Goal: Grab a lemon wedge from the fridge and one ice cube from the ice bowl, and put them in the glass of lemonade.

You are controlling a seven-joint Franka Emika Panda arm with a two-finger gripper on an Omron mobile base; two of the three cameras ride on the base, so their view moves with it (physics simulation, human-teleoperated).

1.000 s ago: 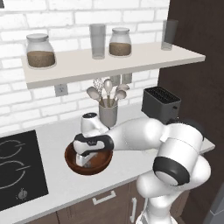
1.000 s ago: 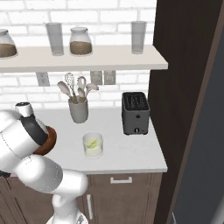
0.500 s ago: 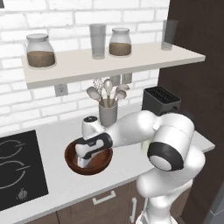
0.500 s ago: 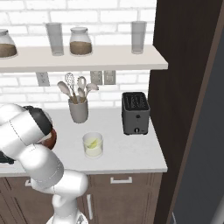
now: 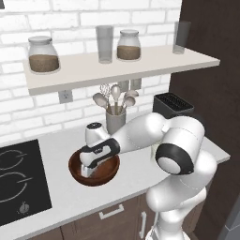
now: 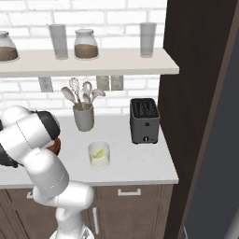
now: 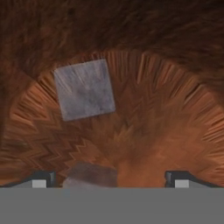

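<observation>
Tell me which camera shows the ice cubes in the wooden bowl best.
The hand view: one ice cube lies square and close on the ice bowl floor, a second ice cube sits between the open gripper tips. In the left base view the hand hides them; in the right base view the arm does.

arm's elbow now swings a little further left and higher in left base view; in right base view the white arm covers more of the ice bowl (image 6: 56, 145); gripper (image 5: 87, 171) sits a little deeper inside the bowl, jaws barely changed in width
</observation>
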